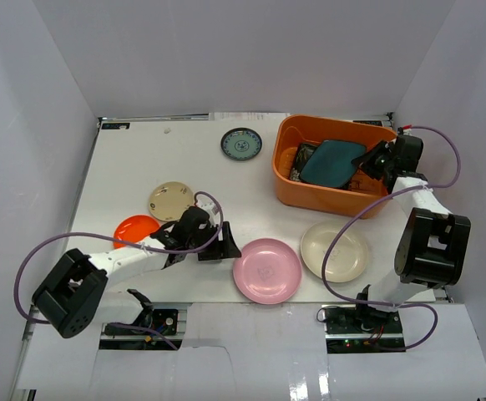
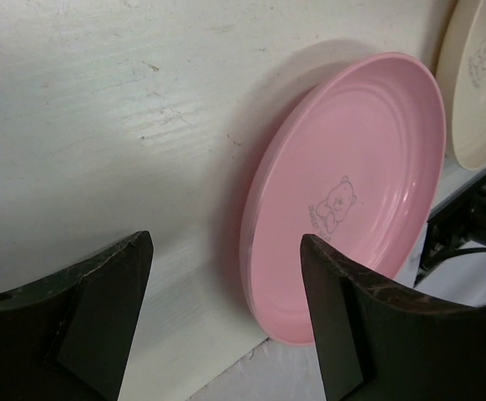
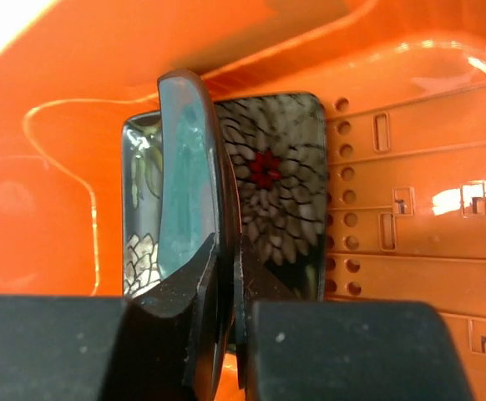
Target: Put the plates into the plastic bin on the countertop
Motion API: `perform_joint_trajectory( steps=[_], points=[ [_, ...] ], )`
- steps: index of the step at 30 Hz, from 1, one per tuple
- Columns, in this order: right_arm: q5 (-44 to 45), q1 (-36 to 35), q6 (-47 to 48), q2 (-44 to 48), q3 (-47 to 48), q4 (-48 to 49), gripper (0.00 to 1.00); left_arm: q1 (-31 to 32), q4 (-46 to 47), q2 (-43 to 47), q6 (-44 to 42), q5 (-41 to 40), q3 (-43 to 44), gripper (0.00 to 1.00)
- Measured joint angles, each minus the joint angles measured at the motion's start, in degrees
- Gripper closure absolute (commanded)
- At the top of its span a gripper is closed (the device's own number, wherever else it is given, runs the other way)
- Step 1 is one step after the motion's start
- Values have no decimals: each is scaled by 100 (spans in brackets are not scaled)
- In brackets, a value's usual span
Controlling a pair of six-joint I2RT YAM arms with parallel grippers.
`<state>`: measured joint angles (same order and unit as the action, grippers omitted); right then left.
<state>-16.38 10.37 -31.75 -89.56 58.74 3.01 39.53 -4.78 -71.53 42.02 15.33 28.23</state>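
Grips the teal plate (image 1: 333,163) by its rim in the right gripper (image 3: 226,251), tilted over the black floral plate (image 3: 276,192) inside the bin (image 1: 310,197) at far right, and holds the left gripper (image 2: 226,242) wide open and empty just left of the pink plate (image 1: 266,270), near centre, cream plate (image 1: 335,251) to its right.

pink plate (image 2: 351,192) ahead of left pincer (image 2: 226,242), near rim between its fingertips

**A:** What has the right gripper (image 3: 225,271) got?
**B:** The teal plate (image 3: 184,159). It's pinched by the rim and stands on edge between the two dark fingers.
**A:** And past it?
**B:** The black floral plate (image 3: 280,192), inside the orange bin (image 3: 59,125). The bin's slotted, ribbed floor shows bare beside it.
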Motion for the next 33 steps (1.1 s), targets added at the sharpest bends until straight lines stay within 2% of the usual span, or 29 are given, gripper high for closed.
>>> perform_joint_trajectory(
  steps=[2, 3, 7, 8, 11, 13, 14, 19, 20, 23, 26, 30, 33],
  points=[
    [-7, 0, 4, -140, 0, 0, 79, 96, -4, -210, -15, -162, 96, 20],
    [7, 0, 24, -181, 0, 7, 70, 146, -9, -310, -26, -245, 142, 21],
    [55, 0, 55, -212, -4, 33, 47, 348, 57, -675, -63, -472, 378, 27],
    [111, 0, 70, -210, -4, 57, 43, 389, 92, -754, -63, -511, 428, 30],
    [264, -2, 116, -181, -35, 46, 16, 481, 227, -935, -61, -599, 503, 39],
    [409, 0, 166, -101, -70, -11, 7, 529, 319, -1045, -61, -640, 529, 44],
    [479, 0, 199, -22, -114, -7, 2, 544, 363, -1086, -55, -654, 544, 51],
    [710, -44, 310, 857, -424, 28, 7, 595, 409, -1209, -92, -750, 555, 67],
    [743, -87, 339, 1104, -505, 39, 7, 603, 415, -1231, -105, -761, 555, 77],
    [872, -389, 426, 1937, -887, 151, 5, 608, 393, -1270, -133, -793, 560, 100],
    [1106, -1209, 544, 2787, -1453, 166, 0, 625, 385, -1241, -164, -848, 573, 100],
    [1495, -2623, 734, 3766, -2452, 260, 16, 640, 160, -1010, -201, -1126, 544, 100],
    [1777, -3215, 734, 4341, -2929, 42, 23, 638, -210, -590, -236, -1478, 431, 100]
  ],
)
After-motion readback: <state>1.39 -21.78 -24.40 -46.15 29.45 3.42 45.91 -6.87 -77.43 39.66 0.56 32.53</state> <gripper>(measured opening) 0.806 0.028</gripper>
